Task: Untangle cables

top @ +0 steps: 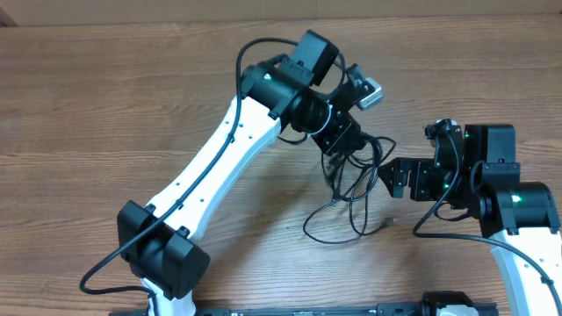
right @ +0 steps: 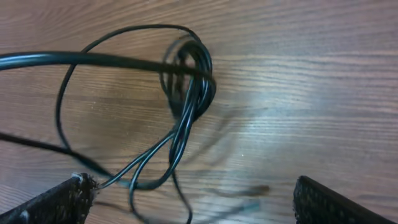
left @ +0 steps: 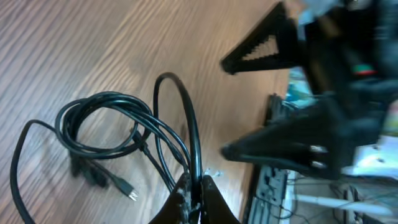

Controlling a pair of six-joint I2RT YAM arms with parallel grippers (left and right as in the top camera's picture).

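Observation:
The cables (top: 349,195) are thin black cords hanging in a loose tangle above the wooden table between the two arms. My left gripper (left: 198,191) is shut on one black strand, which arches up from its jaws; the other loops (left: 106,124) and a small plug (left: 129,191) hang above the wood beyond. In the overhead view the left gripper (top: 339,160) hangs over the tangle's upper edge. My right gripper (top: 392,178) stands open just right of the tangle. In the right wrist view the knotted bundle (right: 189,102) lies ahead of the right gripper (right: 193,202), with strands passing its left fingertip (right: 68,196).
The right arm's wide-spread fingers (left: 261,50) fill the right side of the left wrist view. A taut strand (right: 93,59) crosses the top of the right wrist view. The table's front edge with the arm bases (top: 167,263) is near.

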